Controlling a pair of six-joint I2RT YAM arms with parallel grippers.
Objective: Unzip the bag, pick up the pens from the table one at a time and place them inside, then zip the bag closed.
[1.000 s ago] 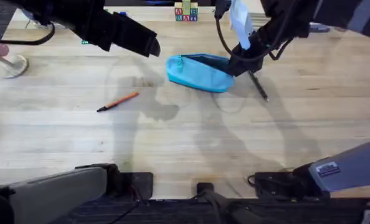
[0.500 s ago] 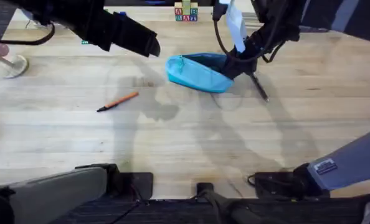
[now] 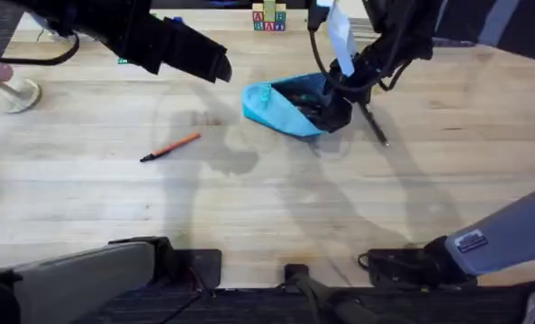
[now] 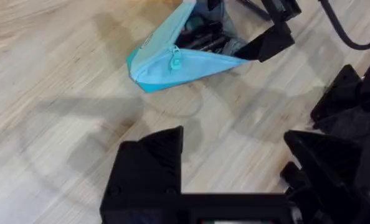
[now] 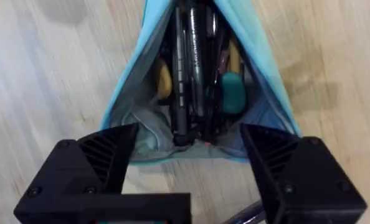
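From overhead, the light blue soft fabric pouch [image 3: 290, 106] has just sprung wider open: half a second ago it lay only partly open, and now its dark lining gapes toward the right gripper [image 3: 341, 101], which sits at the open end, apparently spreading the mouth. That reads as the unzip step done, with loading next. The thin orange pen with a dark tip [image 3: 170, 147] lies well apart on the pale wood-grain bench [image 3: 267, 198], unmoved, and the thin black pen [image 3: 374, 124] rests just beside the pouch under the right arm. The left gripper [image 3: 215, 65] hovers up and left of the pouch, holding nothing. Lettered toy blocks [image 3: 269, 18] stand at the far edge, small but partly readable. From the left wrist, the pouch's small teal zipper pull [image 4: 175, 58] hangs at the closed end, and the left fingers stand wide. From the right wrist, the black fingers [image 5: 107, 155] are spread wide at the pouch mouth, with dark items already inside; no brand is legible.
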